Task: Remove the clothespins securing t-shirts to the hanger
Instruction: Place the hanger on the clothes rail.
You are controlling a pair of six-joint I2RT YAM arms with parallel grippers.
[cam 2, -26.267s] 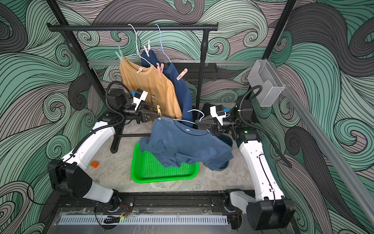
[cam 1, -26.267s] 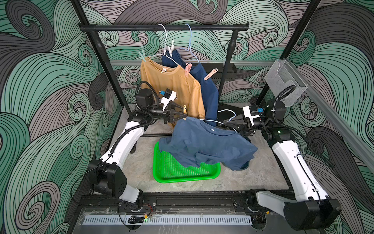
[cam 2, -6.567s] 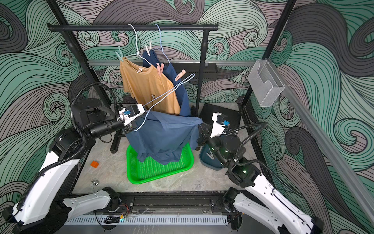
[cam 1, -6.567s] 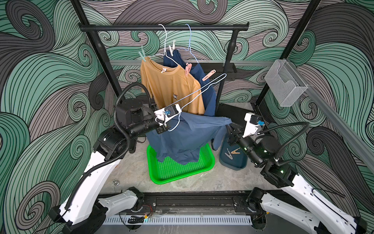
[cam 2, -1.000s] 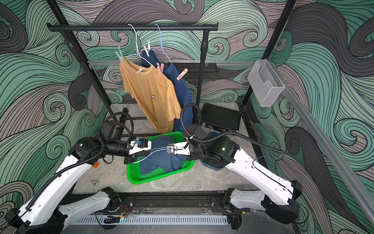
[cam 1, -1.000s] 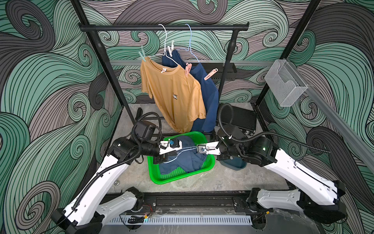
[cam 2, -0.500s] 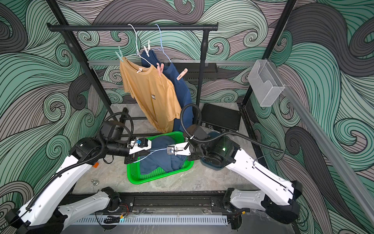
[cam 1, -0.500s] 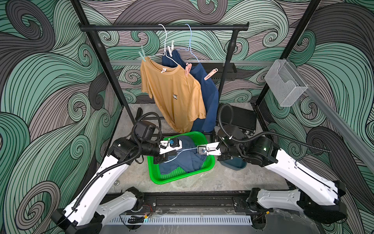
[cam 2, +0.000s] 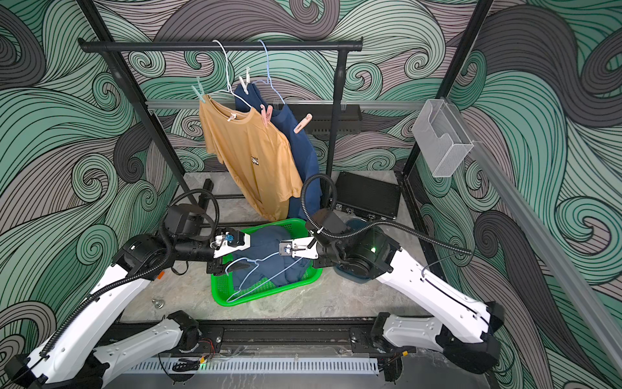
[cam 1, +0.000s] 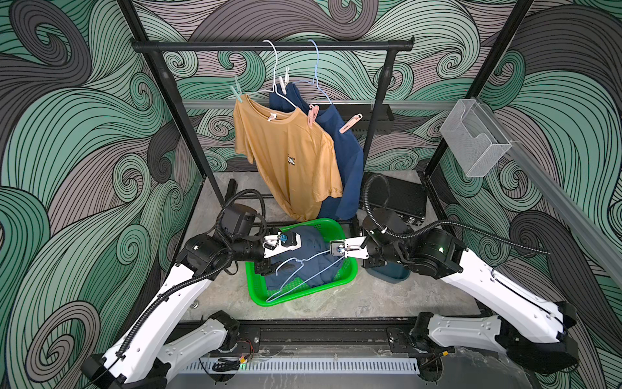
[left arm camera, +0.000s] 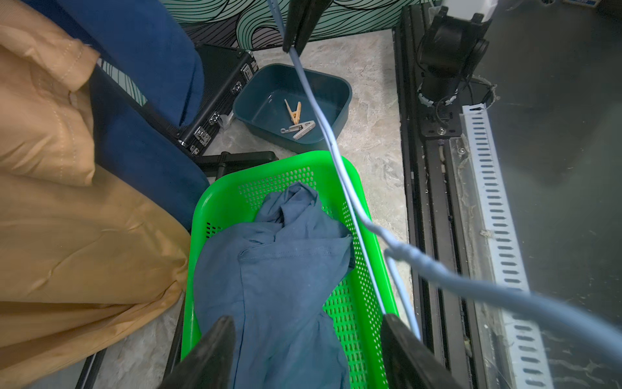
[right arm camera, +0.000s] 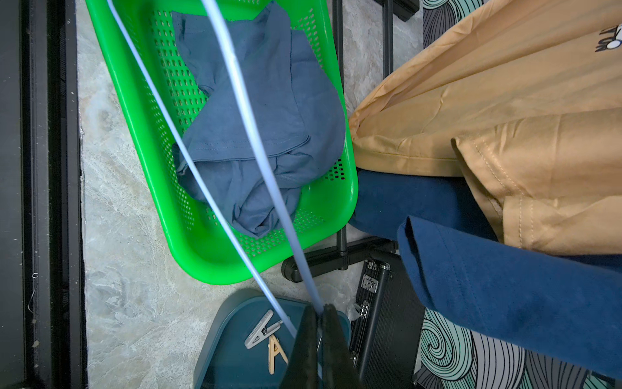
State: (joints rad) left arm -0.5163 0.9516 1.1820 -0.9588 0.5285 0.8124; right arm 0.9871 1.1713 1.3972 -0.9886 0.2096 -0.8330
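Inspecting from the fingers outward: the left gripper (left arm camera: 308, 321) has its 2 fingers (left arm camera: 215, 350) spread wide with nothing between them, poised above the medium-blue t-shirt (left arm camera: 279, 269), which lies crumpled in the green basket (left arm camera: 269, 161). The right gripper (right arm camera: 321, 310) is pinched tight on 1 end of the pale-blue wire hanger (right arm camera: 236, 84). The hanger's long axis slants from those fingertips across the basket toward the left arm, and it carries no cloth and no pegs. 2 freed clothespins (left arm camera: 298, 123) lie in the teal bin (left arm camera: 269, 87) just beside the basket. The 4 still clipped sit high and well back from both grippers, under the rail (cam 1: 269, 47): mint peg (cam 1: 237, 93) and pink peg (cam 1: 313, 114) at the shoulders of the mustard t-shirt (cam 1: 289, 158), white peg (cam 1: 284, 80) and peach peg (cam 1: 350, 124) on the navy t-shirt (cam 1: 346, 168). All stand upright or slanted. Judgement: the mint peg lies toward the free left arm, the peach toward the occupied right.
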